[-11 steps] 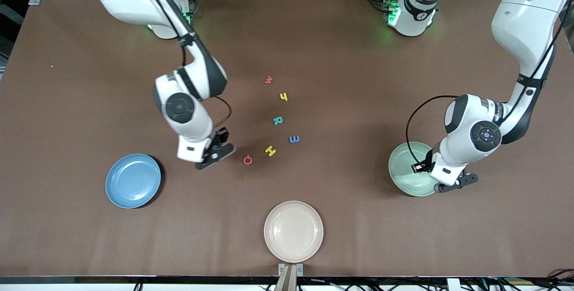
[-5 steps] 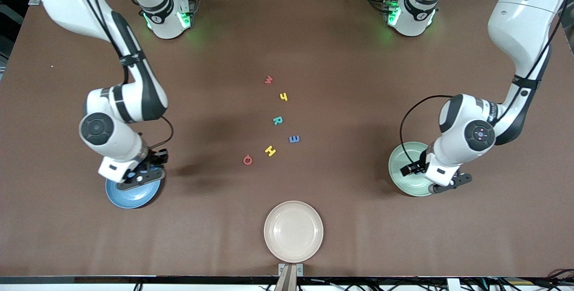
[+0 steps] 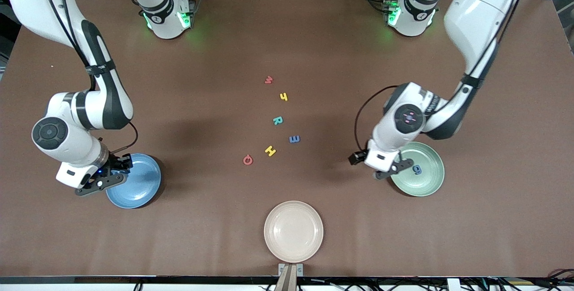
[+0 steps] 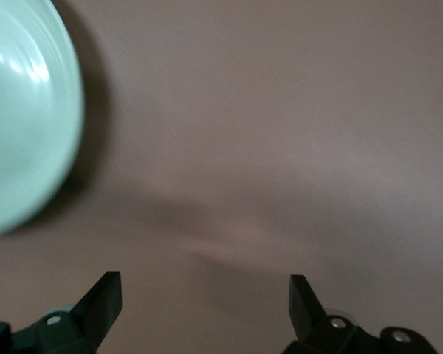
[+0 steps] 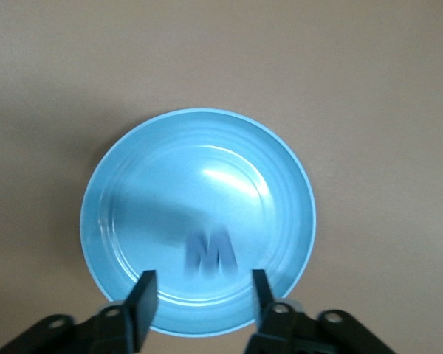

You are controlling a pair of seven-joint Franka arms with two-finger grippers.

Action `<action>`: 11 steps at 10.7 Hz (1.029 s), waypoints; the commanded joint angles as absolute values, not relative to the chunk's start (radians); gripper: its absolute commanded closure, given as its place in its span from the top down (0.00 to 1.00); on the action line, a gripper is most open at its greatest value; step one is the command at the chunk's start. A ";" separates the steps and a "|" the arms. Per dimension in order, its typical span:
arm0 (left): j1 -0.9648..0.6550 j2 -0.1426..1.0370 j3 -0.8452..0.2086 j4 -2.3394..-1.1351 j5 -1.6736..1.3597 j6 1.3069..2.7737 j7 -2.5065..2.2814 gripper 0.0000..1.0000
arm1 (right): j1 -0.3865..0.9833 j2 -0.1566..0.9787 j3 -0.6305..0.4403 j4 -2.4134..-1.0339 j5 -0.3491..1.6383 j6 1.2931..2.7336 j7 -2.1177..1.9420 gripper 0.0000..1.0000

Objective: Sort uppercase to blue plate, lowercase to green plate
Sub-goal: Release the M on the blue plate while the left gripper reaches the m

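Note:
The blue plate [image 3: 139, 183] lies toward the right arm's end of the table. My right gripper [image 3: 99, 184] hangs open and empty over its rim. In the right wrist view the gripper [image 5: 201, 299] is above the plate [image 5: 148, 192], with the blue M [image 5: 210, 252] in the plate between the fingers; the M is hidden in the front view. The green plate [image 3: 426, 179] holds the blue g [image 3: 417, 170]. My left gripper [image 3: 394, 169] is open and empty beside that plate, over bare table [image 4: 204, 295]. Red m/w [image 3: 268, 80], yellow h [image 3: 283, 97], teal R [image 3: 277, 120], blue m [image 3: 294, 139], yellow H [image 3: 270, 150] and red Q [image 3: 247, 160] lie mid-table.
A cream plate [image 3: 293, 231] lies nearest the front camera, mid-table. The green plate's rim [image 4: 22, 125] shows at the edge of the left wrist view.
My right gripper moved from beside the red Q to the blue plate, and the blue M now shows in the plate. My left gripper moved off the green plate toward mid-table, uncovering the g.

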State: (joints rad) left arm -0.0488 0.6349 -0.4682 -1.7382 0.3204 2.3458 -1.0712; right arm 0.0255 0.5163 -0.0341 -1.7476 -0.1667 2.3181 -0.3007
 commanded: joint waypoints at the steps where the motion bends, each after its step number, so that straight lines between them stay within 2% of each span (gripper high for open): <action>1: -0.145 0.650 -0.459 -1.706 0.310 2.330 -1.345 1.00 | 0.035 0.528 -0.023 -1.741 -0.192 2.322 -0.305 1.00; 11: -0.365 0.779 -0.451 -1.592 0.282 2.330 -2.307 1.00 | 0.037 0.537 -0.020 -1.741 -0.192 2.324 -0.302 1.00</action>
State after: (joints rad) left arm -0.3398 0.7563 -0.4638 -1.6391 0.3039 2.3460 -2.2329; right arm 0.0408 0.5313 -0.0259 -1.7476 -0.1775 2.3194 -0.3018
